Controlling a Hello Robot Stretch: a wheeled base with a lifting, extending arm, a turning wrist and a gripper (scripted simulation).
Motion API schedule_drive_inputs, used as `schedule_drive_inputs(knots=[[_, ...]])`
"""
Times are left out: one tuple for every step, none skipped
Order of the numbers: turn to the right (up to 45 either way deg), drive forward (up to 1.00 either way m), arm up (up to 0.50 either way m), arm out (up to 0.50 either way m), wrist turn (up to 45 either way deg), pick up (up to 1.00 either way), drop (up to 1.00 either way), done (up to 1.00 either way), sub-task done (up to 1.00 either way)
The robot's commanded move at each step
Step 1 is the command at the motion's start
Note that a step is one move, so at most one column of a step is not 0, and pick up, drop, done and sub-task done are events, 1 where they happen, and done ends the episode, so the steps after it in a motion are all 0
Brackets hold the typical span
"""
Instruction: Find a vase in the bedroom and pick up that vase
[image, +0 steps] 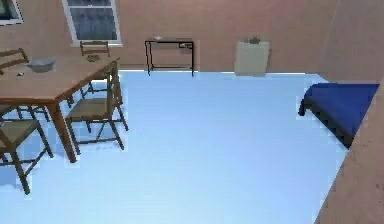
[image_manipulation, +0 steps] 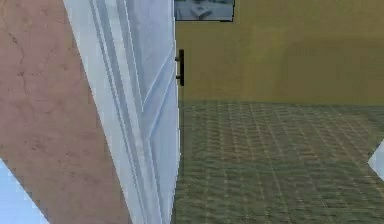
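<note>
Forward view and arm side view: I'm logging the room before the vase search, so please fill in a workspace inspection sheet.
Surface: pale blue floor; wooden table at the forward view's left.
Job's things: small dark thing on a pale cabinet by the far wall; too small to call a vase.
Clutter: grey bowl on the table; wooden chairs beside it.
Hand: nothing seen.
Cables: nothing seen.
Surroundings: window, dark console table, blue bed; arm side view: white door, wall picture.

A white door (image_manipulation: 135, 100) stands ajar; beyond it lie green carpet (image_manipulation: 270, 160), a yellow wall (image_manipulation: 290, 55) and a framed picture (image_manipulation: 205, 9).
</note>
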Motion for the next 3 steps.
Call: schedule_drive_inputs(knots=[[0.0, 1.0, 0.0, 0.0, 0.0, 0.0, 0.0, 0.0, 0.0], [0.0, 1.0, 0.0, 0.0, 0.0, 0.0, 0.0, 0.0, 0.0], [0.0, 1.0, 0.0, 0.0, 0.0, 0.0, 0.0, 0.0, 0.0]])
